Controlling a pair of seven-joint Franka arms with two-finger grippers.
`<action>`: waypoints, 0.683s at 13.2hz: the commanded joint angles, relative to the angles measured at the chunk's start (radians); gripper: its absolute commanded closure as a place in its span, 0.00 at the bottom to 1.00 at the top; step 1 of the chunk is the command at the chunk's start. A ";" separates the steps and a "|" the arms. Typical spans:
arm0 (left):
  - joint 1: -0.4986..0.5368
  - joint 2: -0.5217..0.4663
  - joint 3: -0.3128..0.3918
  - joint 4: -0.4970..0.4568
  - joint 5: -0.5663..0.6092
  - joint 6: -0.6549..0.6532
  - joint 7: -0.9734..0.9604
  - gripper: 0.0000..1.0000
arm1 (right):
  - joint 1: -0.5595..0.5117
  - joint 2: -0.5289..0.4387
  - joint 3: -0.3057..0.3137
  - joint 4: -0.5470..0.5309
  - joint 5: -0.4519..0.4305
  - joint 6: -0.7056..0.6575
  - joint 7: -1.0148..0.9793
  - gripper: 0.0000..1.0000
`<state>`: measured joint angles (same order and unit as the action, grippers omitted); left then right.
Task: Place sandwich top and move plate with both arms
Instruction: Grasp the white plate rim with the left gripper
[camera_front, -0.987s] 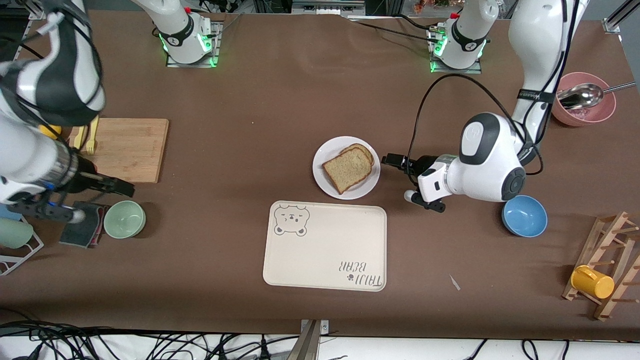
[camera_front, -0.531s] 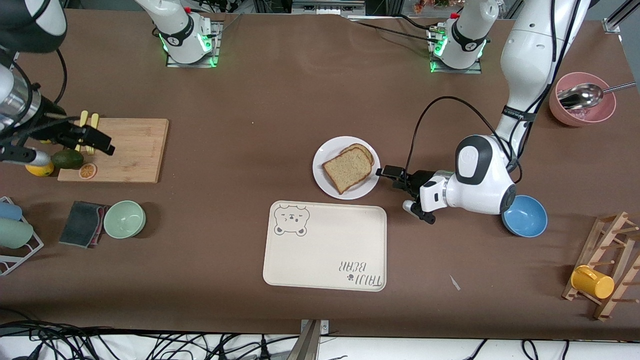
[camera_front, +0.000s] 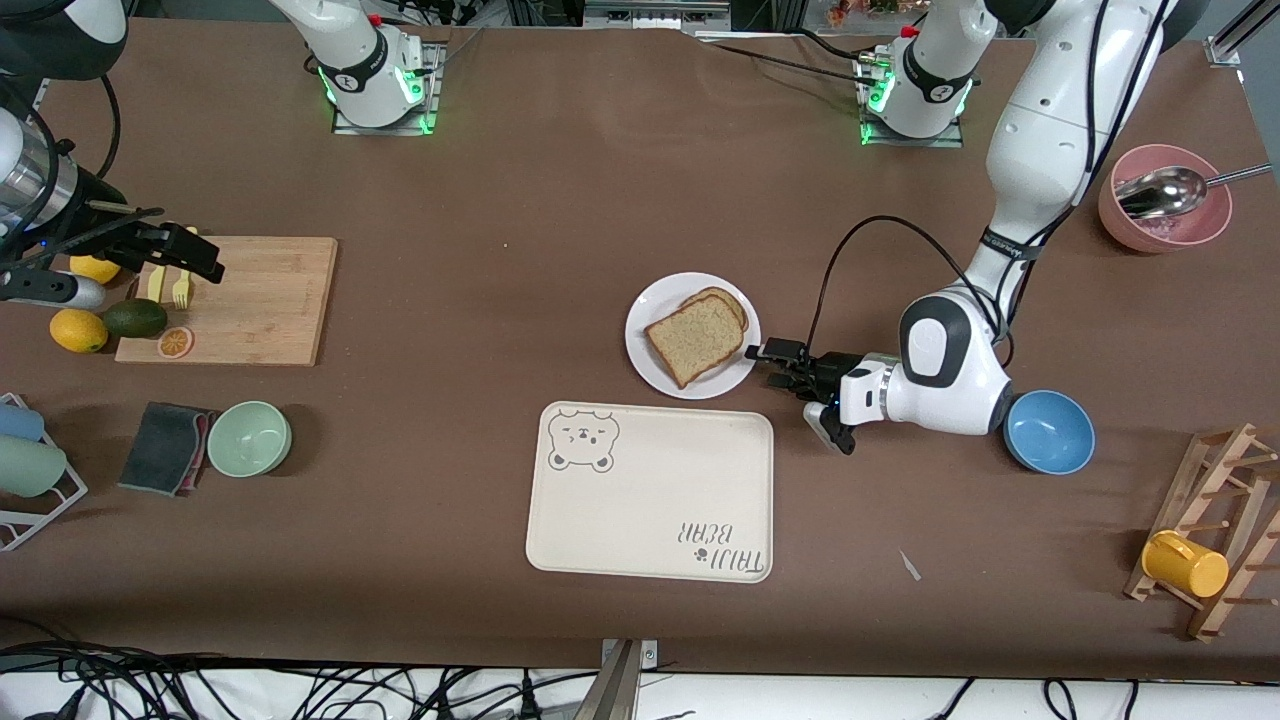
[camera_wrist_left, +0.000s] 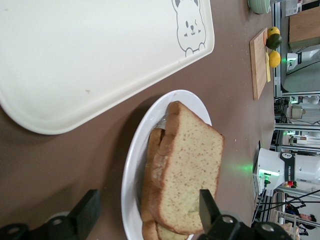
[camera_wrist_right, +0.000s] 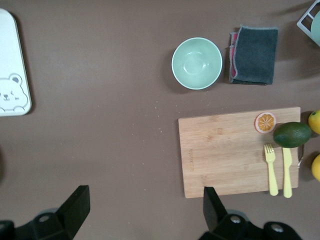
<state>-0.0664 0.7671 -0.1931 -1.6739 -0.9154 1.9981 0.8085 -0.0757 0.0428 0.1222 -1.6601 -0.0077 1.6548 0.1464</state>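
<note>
The left end effector (camera_front: 762, 352) sits low at the rim of the plate (camera_front: 640, 345), on the side toward the left arm's end of the tabletop, its fingers (camera_wrist_left: 87, 212) spread apart with the plate's edge and the sandwich between them in the left wrist view; nothing is gripped yet. The right end effector (camera_front: 205, 262) hangs over the wooden cutting board (camera_front: 270, 300) toward the right arm's end of the tabletop, jaws wide and empty, well apart from the plate. The sandwich top (camera_front: 697, 340) already lies on the lower slice on the white plate, skewed so a corner of the slice beneath shows, so the placing step looks done. What seems left is the move of the plate with both arms: the left arm appears about to take the rim, while the right arm has yet to come to the plate at all. The plate stands just beside the beige tray (camera_front: 650, 540), farther from the front camera than it. As for writing, the tray carries a bear drawing (camera_front: 583, 439) and the words "TAIJI BEAR" (camera_front: 730, 547), seen upside down from the front camera; a small label on the left arm's cable band is too small to read
</note>
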 joint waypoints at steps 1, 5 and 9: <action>-0.012 0.008 -0.003 -0.036 -0.077 0.062 0.080 0.42 | 0.007 0.017 0.016 0.028 -0.024 -0.035 -0.019 0.00; -0.012 0.032 -0.005 -0.041 -0.111 0.064 0.098 0.54 | 0.014 0.017 0.017 0.031 -0.023 -0.035 -0.019 0.00; -0.018 0.058 -0.005 -0.058 -0.197 0.065 0.207 0.67 | 0.011 0.017 0.011 0.031 -0.023 -0.043 -0.027 0.00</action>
<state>-0.0791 0.8166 -0.1979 -1.7144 -1.0541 2.0493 0.9399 -0.0643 0.0479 0.1356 -1.6600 -0.0151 1.6396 0.1384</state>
